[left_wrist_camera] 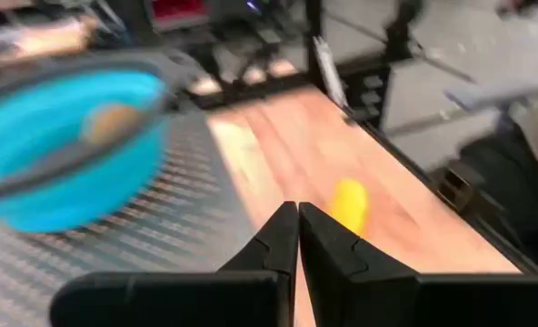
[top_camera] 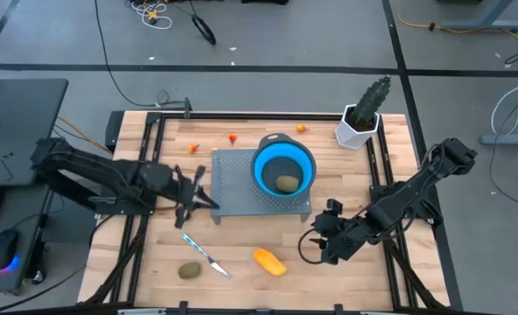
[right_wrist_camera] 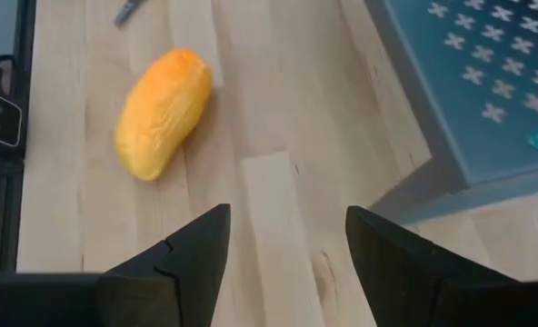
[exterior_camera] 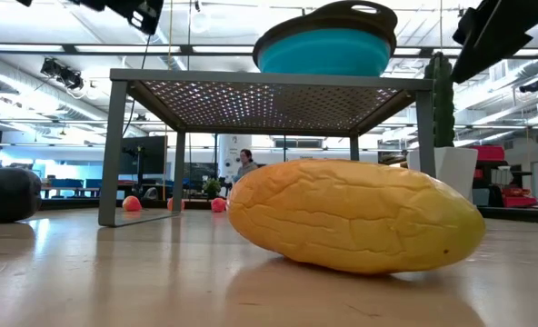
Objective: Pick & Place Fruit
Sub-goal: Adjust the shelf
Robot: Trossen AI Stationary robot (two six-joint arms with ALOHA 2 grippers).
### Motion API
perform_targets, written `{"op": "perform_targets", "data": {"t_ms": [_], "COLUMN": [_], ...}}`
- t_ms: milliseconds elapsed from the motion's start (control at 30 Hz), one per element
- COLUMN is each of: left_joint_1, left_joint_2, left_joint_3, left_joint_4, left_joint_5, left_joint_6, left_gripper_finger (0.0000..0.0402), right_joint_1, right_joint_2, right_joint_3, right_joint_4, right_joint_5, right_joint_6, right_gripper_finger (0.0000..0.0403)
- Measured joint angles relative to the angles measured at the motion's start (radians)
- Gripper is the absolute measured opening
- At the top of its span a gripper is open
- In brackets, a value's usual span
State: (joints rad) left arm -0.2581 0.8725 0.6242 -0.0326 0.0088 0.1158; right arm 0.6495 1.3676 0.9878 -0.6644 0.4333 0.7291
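On the wooden surface (top_camera: 241, 254), a yellow-orange oval toy fruit (top_camera: 269, 261) lies near the front edge, with the right gripper (top_camera: 322, 236) just beside it, fingers spread apart and empty. An olive-brown oval fruit (top_camera: 189, 271) rests farther left, near a slim knife with a light blue handle (top_camera: 205, 253). Another olive-brown fruit (top_camera: 286, 183) sits inside the round blue bowl (top_camera: 261, 171), which stands on a grey perforated metal stand (top_camera: 233, 184). Tiny orange and red pieces (top_camera: 233, 137) lie behind the stand. At its left edge, the left gripper (top_camera: 208, 199) is closed on nothing. A potted cactus (top_camera: 366, 112) occupies the far right corner.
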Motion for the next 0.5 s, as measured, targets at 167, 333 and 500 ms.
{"op": "perform_targets", "data": {"t_ms": [167, 333, 500], "left_joint_1": [-0.094, -0.149, -0.182], "left_joint_2": [0.114, 0.225, 0.312], "left_joint_3": [0.061, 0.116, 0.120], "left_joint_4": [-0.047, -0.122, -0.136], "left_joint_5": [-0.160, -0.249, -0.242], "left_joint_6": [-0.045, -0.173, -0.243], "left_gripper_finger": [0.0022, 0.0040, 0.0068], "right_joint_1": [-0.007, -0.021, -0.027], "right_joint_2": [-0.011, -0.011, -0.011], "right_joint_3": [0.000, 0.000, 0.000], "right_joint_4": [0.037, 0.064, 0.063], "right_joint_5": [-0.058, -0.096, -0.095], "right_joint_6": [-0.076, -0.146, -0.173], "right_gripper_finger": [0.0228, 0.0228, 0.0228]}}
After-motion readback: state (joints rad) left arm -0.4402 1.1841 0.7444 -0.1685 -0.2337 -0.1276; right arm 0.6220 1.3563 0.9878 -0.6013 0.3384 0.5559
